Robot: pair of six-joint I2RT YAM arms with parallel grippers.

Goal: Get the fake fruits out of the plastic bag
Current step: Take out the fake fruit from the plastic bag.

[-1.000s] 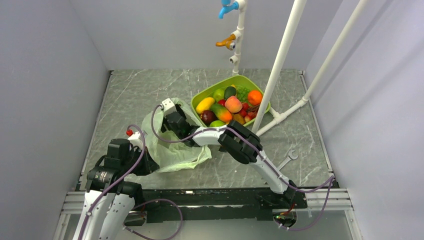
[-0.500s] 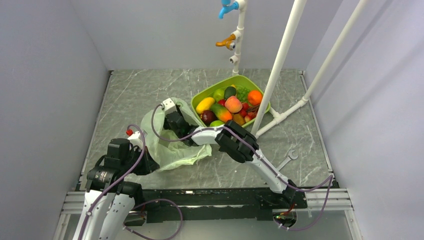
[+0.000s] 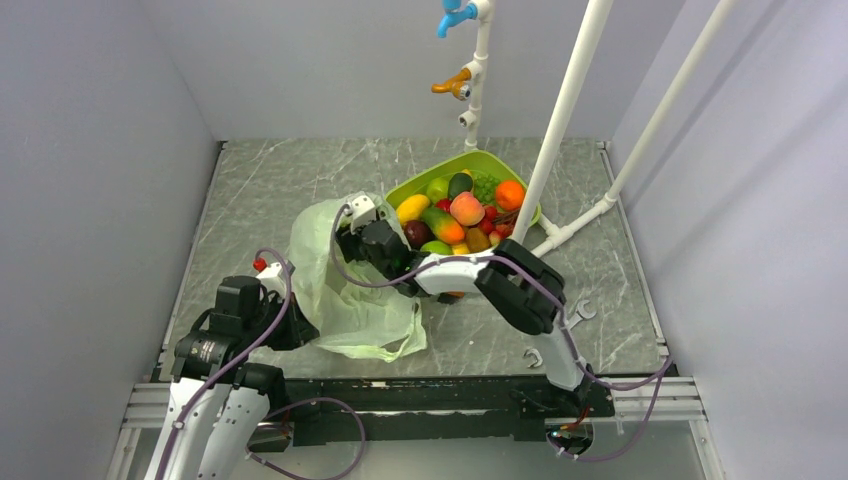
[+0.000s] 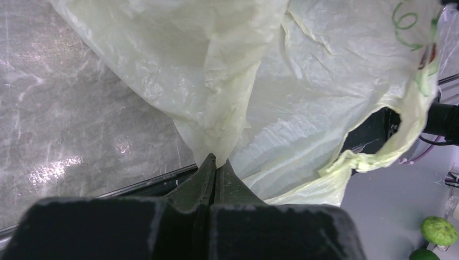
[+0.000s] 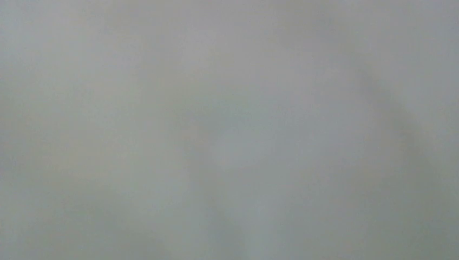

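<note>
The plastic bag [image 3: 345, 290] is a pale green, wrinkled film, pulled up off the table. My left gripper [image 4: 216, 161] is shut on a bunched fold of the plastic bag [image 4: 281, 92] at its near-left side. My right wrist [image 3: 375, 240] is pressed into the bag's far top edge, and the film hides its fingers. The right wrist view is filled with blurred grey-green. The fake fruits, among them a peach [image 3: 467, 208], an avocado [image 3: 459, 184] and grapes [image 3: 485, 185], lie in the green tray [image 3: 440, 172]. A green round fruit [image 4: 438, 230] shows low right in the left wrist view.
Two white pipes [image 3: 560, 120] rise beside the tray, with a blue tap [image 3: 455, 15] and an orange tap [image 3: 452, 87] at the back wall. A wrench [image 3: 578, 313] lies beneath my right arm, its ends showing on either side. Grey walls close in on both sides.
My right wrist has moved right and toward the tray, taking the bag's top edge with it. The bag has lifted and puffed out toward the near edge. The left arm has stayed put.
</note>
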